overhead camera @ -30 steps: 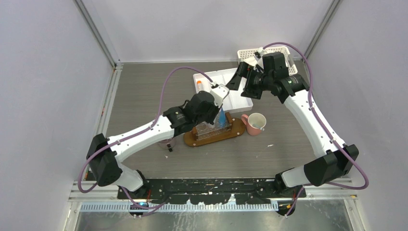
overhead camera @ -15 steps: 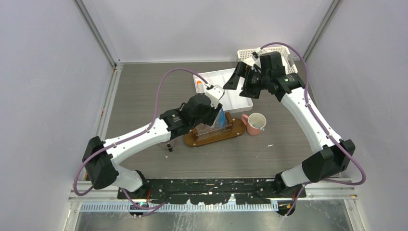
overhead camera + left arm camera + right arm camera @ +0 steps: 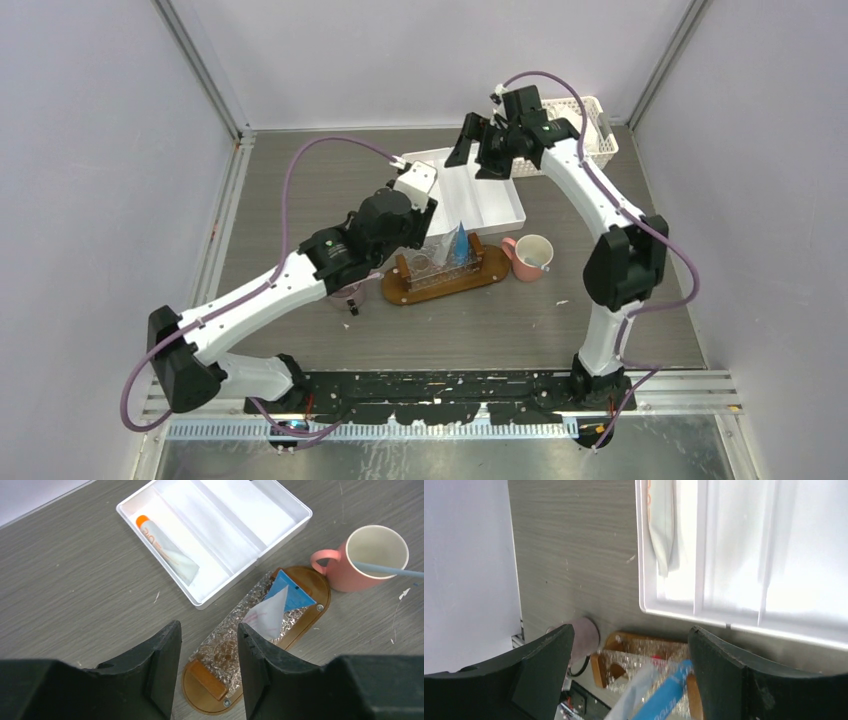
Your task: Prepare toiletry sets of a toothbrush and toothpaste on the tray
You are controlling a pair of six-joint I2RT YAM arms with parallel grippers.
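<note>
Lettering ran along the blue tube [image 3: 666,692], too blurred for me to read. My left gripper [image 3: 209,627] hung with jaws parted and empty above the wooden tray [image 3: 322,587], where the blue tube and a white-grey tube [image 3: 267,617] stood together, with a pink mug [image 3: 345,577] just beside its end. My right gripper [image 3: 630,630] gaped wide, gripping nothing, over the white tray [image 3: 260,555] and its orange-capped tube [image 3: 167,550] — bare table lay to the left.

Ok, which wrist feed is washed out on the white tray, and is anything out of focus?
Right wrist view: the white tray is blown out, its dividers faint, and the blue tube close to the lens is soft. Left wrist view: evenly lit and sharp, the orange-capped tube and wooden tray both crisp.
</note>
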